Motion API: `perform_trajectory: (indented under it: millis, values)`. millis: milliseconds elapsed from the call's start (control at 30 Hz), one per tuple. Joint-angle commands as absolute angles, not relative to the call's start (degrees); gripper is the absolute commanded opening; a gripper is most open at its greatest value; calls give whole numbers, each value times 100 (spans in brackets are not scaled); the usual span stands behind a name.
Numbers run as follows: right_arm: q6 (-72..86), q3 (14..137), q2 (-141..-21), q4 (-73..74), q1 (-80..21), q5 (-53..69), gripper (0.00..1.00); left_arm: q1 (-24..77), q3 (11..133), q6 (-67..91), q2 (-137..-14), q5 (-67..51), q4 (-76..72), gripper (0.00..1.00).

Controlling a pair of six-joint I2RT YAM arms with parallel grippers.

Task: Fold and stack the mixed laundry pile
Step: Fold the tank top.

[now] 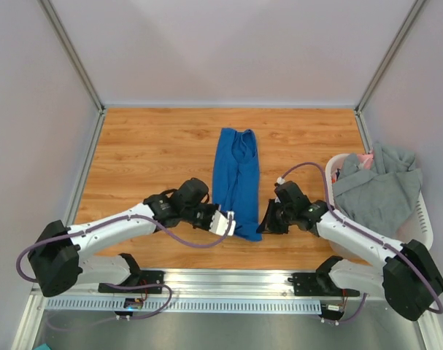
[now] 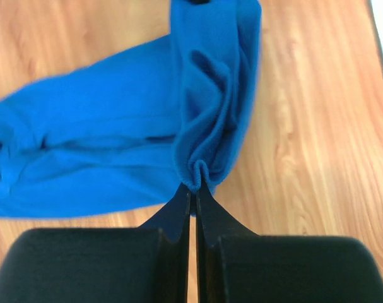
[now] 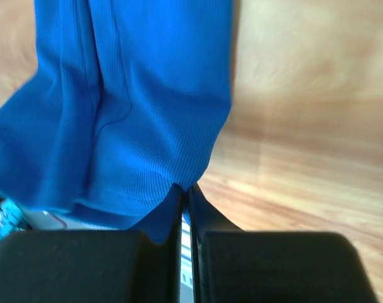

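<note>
Evidently the work is at an early stage. Only one piece, the blue garment (image 1: 236, 182), is out on the table (image 1: 155, 146). It lies as a long narrow strip down the middle of the overhead frame, its neck end toward the top and its hem toward the bottom. Its narrowness suggests the sides have been folded in lengthwise, though that is a judgement from the outline alone. No finished stack shows anywhere.

At the lower end of the strip both arms meet the cloth. The left fingers (image 2: 178, 214) are pressed together with a gathered tuck of blue hem pinched at their tips. The right fingers (image 3: 169, 218) are likewise closed at the opposite hem corner. That wrist view is blurred, so I would only say they appear to have the cloth edge between them. Carrying the hem up toward the neck looks like the fold in hand.

Most of the pile waits in the white basket (image 1: 425, 226) at the right edge of the overhead frame. A grey garment (image 1: 378, 193) is heaped over its top and drapes across the rim. A scrap of pink cloth (image 1: 366, 157) peeks out at the basket's upper edge. Anything deeper inside is hidden. All of that is left to fold and stack.
</note>
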State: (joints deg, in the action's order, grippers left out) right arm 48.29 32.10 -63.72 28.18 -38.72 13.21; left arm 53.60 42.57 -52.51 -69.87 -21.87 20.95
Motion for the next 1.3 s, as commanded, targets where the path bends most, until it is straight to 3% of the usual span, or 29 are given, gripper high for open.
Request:
perform_trajectory:
  millis: [0, 233, 500, 733, 1067, 1133, 1200, 1233, 1267]
  values:
    - [4413, 3612, -6573, 2874, -3376, 1441, 0, 4967, 4649, -4211, -7136, -2408, 2189, 0]
    - [4105, 4964, -7828, 3023, -2611, 1442, 0, 3720, 5352, -3305, -8057, -2811, 1251, 0]
    - [3938, 6301, -9482, 3164, -2074, 1802, 0, 2866, 5318, -3041, -8885, -3322, -403, 0]
    - [4025, 6855, -10019, 3164, -1925, 1758, 0, 2637, 5142, -3068, -9377, -3761, -1580, 0]
    - [4034, 6952, -10441, 2988, -1767, 1898, 1, 2637, 5352, -3006, -9747, -3824, -1530, 0]
    - [4017, 7057, -10529, 2997, -1749, 1872, 8, 2628, 5396, -3085, -9835, -3631, -1424, 0]
    - [4008, 7110, -10564, 3058, -1696, 1820, 18, 2628, 5414, -3085, -9896, -3499, -1363, 11]
    - [3973, 7154, -10556, 3102, -1653, 1689, 28, 2628, 5431, -3041, -9905, -3446, -1354, 18]
    - [3938, 7189, -10495, 3155, -1644, 1592, 34, 2619, 5458, -3006, -9923, -3428, -1362, 35]
